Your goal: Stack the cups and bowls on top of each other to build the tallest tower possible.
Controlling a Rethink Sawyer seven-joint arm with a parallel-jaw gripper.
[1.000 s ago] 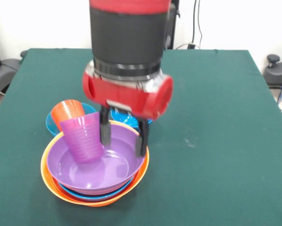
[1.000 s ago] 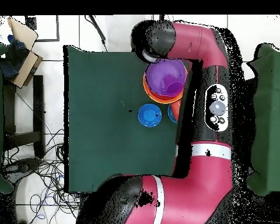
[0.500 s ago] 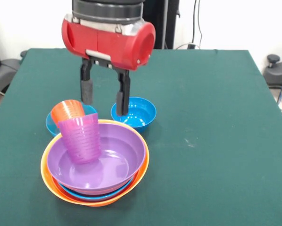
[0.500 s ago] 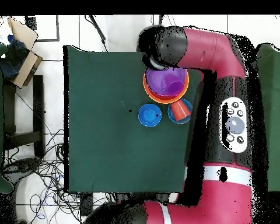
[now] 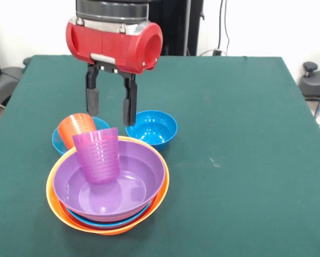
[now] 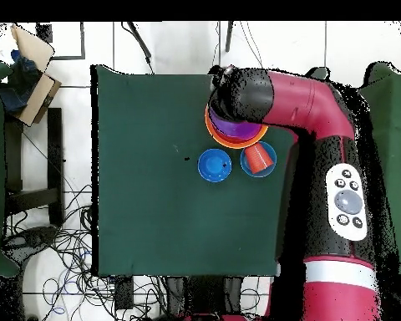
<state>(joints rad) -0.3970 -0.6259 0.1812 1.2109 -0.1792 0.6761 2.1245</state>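
The tower is a purple bowl nested in a stack whose outermost piece is the yellow-orange bowl. A purple cup stands mouth-up inside it, leaning slightly at the bowl's far left side. My gripper hangs open and empty above and just behind that cup, apart from it. An orange cup sits in a small light blue bowl behind the stack. A small blue bowl rests alone to the right. From overhead, the arm covers most of the tower; the gripper is hidden there.
The overhead view shows the blue bowl and the orange cup beside the stack, near one edge of the green table. Green cloth spreads wide to the right in the front view.
The gripper has risen a little from above the purple bowl and shifted back and left, leaving the purple cup standing in the bowl. The cup now sits a little more upright.
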